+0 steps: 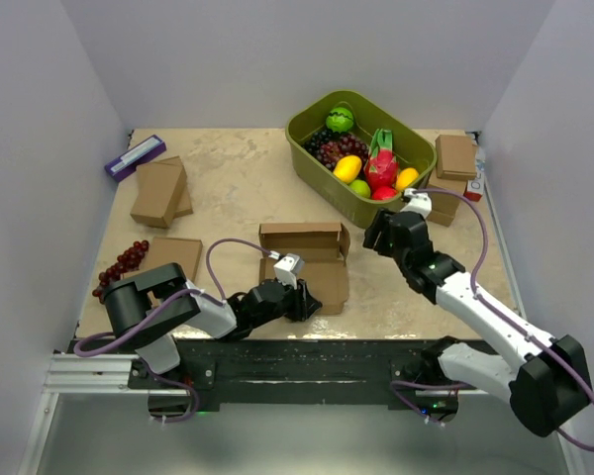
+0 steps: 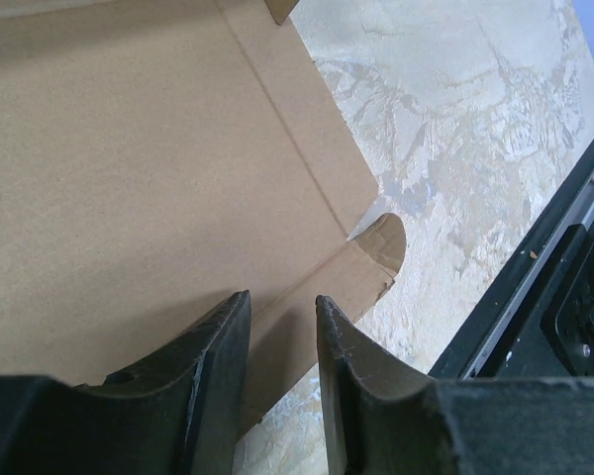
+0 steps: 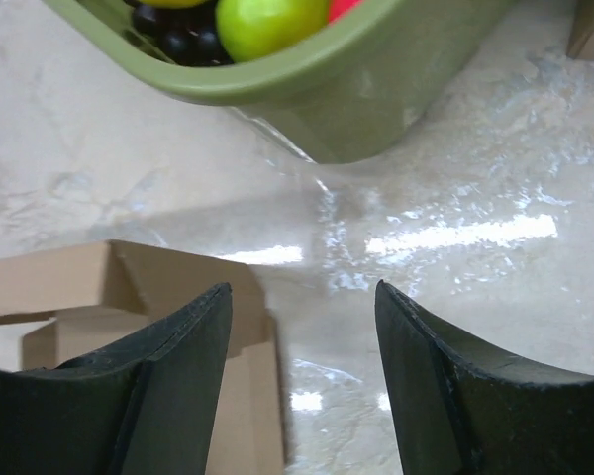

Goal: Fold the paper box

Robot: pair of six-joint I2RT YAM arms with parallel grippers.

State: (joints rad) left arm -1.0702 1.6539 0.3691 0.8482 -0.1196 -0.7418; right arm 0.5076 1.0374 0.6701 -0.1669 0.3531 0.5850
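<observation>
The paper box (image 1: 305, 259) lies in the middle of the table as a brown creased sheet, its back wall and side flaps raised. My left gripper (image 1: 303, 299) is low at the box's near edge. In the left wrist view the fingers (image 2: 228, 336) stand a little apart over the near panel (image 2: 129, 178), beside a rounded tab (image 2: 381, 242), and nothing is clamped between them. My right gripper (image 1: 381, 234) hovers just right of the box and is wide open (image 3: 302, 292) over bare table. The box's right corner (image 3: 69, 282) shows beside its left finger.
An olive-green tub (image 1: 299, 139) of fruit stands at the back right, close behind my right gripper (image 3: 356, 109). Small thick cardboard boxes sit at left (image 1: 160, 191), near left (image 1: 175, 253) and far right (image 1: 455, 156). Grapes (image 1: 121, 265) lie at left. A black rail (image 2: 535, 287) borders the near edge.
</observation>
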